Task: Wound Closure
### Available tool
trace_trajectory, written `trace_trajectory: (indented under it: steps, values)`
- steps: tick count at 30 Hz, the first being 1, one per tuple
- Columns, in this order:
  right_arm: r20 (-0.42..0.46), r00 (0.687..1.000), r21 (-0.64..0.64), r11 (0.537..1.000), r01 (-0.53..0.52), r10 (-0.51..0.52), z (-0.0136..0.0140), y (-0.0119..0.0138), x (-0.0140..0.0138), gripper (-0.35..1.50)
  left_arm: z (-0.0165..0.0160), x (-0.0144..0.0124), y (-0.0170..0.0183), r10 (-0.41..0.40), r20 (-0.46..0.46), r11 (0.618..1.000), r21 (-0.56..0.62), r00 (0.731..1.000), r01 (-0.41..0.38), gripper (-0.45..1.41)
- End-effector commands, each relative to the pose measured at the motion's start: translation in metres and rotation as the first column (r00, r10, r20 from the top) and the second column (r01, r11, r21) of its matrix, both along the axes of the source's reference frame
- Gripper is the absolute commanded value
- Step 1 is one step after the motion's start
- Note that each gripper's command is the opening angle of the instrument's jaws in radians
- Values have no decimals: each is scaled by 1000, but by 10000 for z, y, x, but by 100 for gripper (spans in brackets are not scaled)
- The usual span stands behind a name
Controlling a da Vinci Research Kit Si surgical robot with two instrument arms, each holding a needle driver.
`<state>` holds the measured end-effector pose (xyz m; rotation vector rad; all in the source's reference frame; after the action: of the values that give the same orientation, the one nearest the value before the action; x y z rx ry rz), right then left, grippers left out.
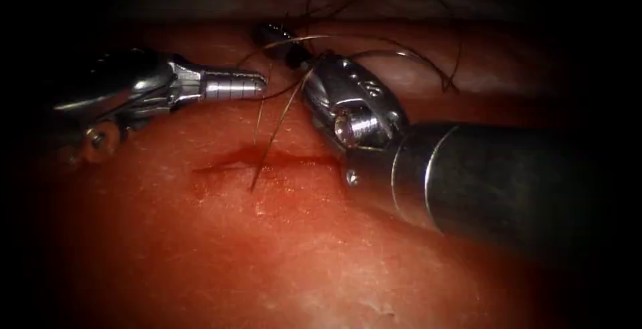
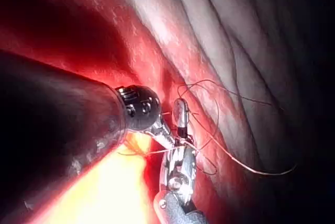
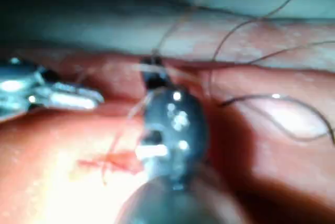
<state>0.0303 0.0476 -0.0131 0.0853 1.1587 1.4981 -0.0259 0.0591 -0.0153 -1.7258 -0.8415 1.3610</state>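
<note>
The cut (image 1: 281,160) runs across the tissue (image 1: 281,255) with red fluid along it. Dark thread (image 1: 273,135) rises out of the cut's left part toward the two tools. My left tool (image 1: 259,85) comes in from the left above the cut with its jaws shut; thread crosses just in front of its tip, and I see nothing held. Coming in from the right, my right tool (image 1: 273,35) points up and back beyond the cut. Its dark jaws are shut on the thread (image 3: 157,51), and strands fan out from them. I cannot make out the needle.
Loose loops of thread (image 1: 438,71) lie on the tissue behind and to the right of the right tool's wrist (image 1: 358,125). The right tool's thick shaft (image 1: 508,182) covers the tissue to the right of the cut. A pale ridge (image 1: 401,8) borders the far side.
</note>
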Motion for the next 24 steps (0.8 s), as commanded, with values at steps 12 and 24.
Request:
trace_trajectory:
  steps: [12,24]
  values:
    - [27,995,-50,994,92,-91,-19,-24,10,-35,16,22,49,-13,-43,1000,13,999,14,-35]
    - [42,990,-55,989,139,-137,-42,-57,8,-35,66,19,130,27,-163,1000,5,986,-27,-35]
